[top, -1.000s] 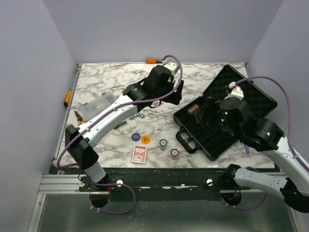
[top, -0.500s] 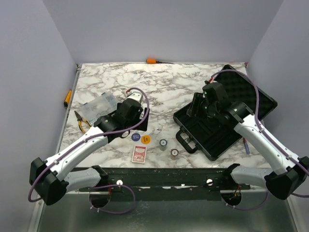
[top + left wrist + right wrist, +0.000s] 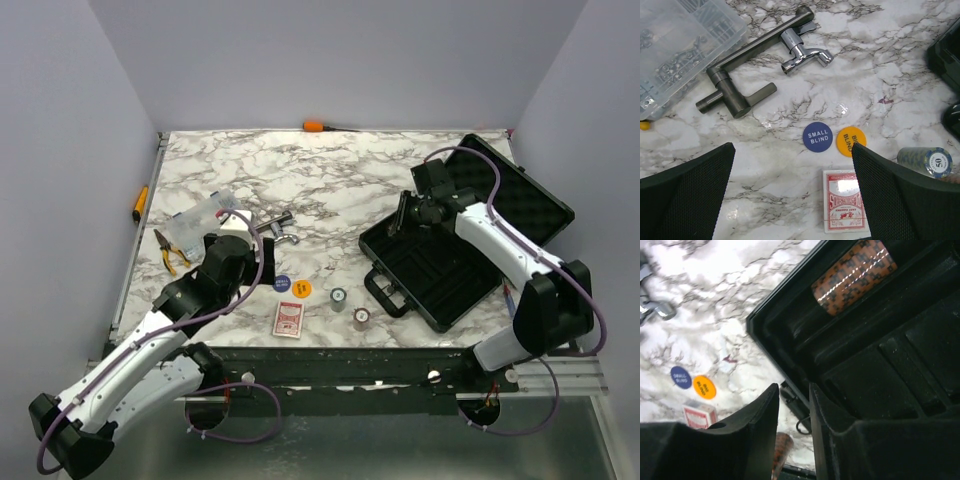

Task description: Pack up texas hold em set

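Observation:
The black case lies open at the right, its foam-lined lid tipped back. A roll of orange chips rests in a far slot. On the marble in front lie the blue disc, orange disc, red-backed card deck and two small chip stacks. My left gripper hovers wide open over the discs and deck, holding nothing. Over the case's far left corner, my right gripper has only a narrow gap between its fingers, with nothing in it.
A grey metal faucet and a chrome tap fitting lie just beyond the discs. The clear plastic box sits at the left, with pliers beside it. An orange-handled tool lies at the back edge.
My left arm has drawn back from the table's far middle to the discs and deck, its jaws widening. My right arm has swung to the case's far left corner, its jaws narrowing.

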`<state>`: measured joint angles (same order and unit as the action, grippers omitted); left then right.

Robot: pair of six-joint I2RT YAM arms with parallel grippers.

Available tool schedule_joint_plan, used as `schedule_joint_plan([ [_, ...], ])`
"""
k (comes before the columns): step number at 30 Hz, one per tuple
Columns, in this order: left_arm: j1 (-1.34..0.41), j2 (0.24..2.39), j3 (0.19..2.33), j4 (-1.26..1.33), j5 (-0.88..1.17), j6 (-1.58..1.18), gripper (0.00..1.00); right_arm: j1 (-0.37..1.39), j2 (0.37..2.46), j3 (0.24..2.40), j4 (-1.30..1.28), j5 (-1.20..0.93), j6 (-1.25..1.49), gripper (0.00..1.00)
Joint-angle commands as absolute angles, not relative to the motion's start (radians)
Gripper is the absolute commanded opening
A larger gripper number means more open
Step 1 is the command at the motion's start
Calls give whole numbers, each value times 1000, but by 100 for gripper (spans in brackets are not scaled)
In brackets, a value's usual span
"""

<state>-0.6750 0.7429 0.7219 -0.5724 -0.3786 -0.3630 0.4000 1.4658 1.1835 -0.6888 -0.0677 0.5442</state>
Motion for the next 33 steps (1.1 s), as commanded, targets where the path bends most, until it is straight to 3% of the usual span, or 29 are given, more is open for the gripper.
schedule_joint_plan([
  [1,-667,673,677,-574,-433,-377,99,376,1564,1200,-597,-129,510,31],
  [7,-667,551,572,-564,-457,-469,99,373,1672,1218,-528,-147,504,27],
  [12,-668,448,502,-507,-417,-442,99,368,1770,1257,-521,-135,504,17],
  [33,-669,480,489,-481,-454,-430,99,285,1897,1364,-584,44,404,15],
])
